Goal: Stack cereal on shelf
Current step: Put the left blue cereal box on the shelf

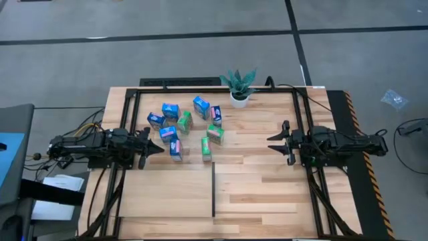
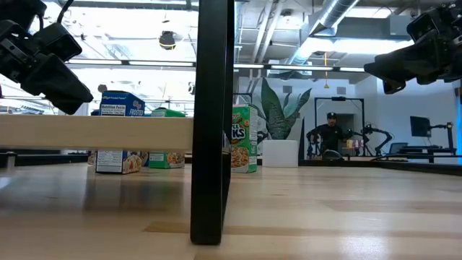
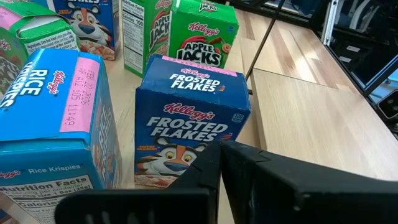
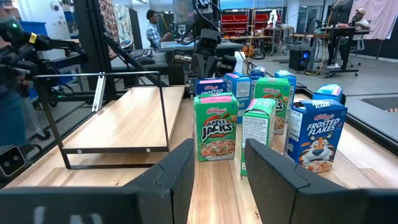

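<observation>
Cereal boxes (image 1: pixel 182 127): clustered on the table's far-left half, beside the potted plant (image 1: pixel 239 86).
Handling: judged light, stiff cardboard, crushable; broad side faces are to be gripped.
Left gripper (image 1: pixel 154 147): fingers together, empty, facing a Frosted Flakes box (image 3: pixel 189 124).
Right gripper (image 1: pixel 275 142): partly open, empty, well apart.

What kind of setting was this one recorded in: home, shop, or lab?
Most likely a robotics lab or workshop. Behind the table stand desks with monitors, exposed ceiling ducts run overhead, and a person works at a bench. The cereal boxes look like test props.
</observation>
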Controlling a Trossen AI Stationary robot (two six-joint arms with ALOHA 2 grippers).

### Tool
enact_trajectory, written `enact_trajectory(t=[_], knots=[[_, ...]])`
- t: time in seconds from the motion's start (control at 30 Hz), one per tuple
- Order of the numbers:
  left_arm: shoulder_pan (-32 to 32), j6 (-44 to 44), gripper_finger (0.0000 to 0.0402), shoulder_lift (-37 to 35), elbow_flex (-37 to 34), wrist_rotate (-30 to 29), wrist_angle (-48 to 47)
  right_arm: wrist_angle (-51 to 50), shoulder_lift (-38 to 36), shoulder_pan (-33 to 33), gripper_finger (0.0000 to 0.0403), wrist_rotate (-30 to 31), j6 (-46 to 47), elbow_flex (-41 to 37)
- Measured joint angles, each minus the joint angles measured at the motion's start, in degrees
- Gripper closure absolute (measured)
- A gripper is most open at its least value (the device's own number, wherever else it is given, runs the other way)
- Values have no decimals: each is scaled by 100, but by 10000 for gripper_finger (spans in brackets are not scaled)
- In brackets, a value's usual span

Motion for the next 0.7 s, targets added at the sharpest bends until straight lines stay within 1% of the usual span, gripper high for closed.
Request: enact_trajectory(t=[0.07,0.27,0.47,0.57,0.63,0.7], knots=[[0,-198,401,0,-4,10,31,0,1,1,241,0,0,-1],[0,-1522,401,-1,-13,-93,168,-1,0,-1,238,1,0,0],[0,-2112,401,0,-13,-420,165,0,1,-1,231,0,0,1],[2,-2891,401,0,-11,-445,159,0,1,1,229,0,0,0],[-2,-3345,401,0,-11,-604,161,0,1,0,230,1,0,1],[2,-3573,401,-2,-9,-854,164,0,1,-1,232,1,0,1]])
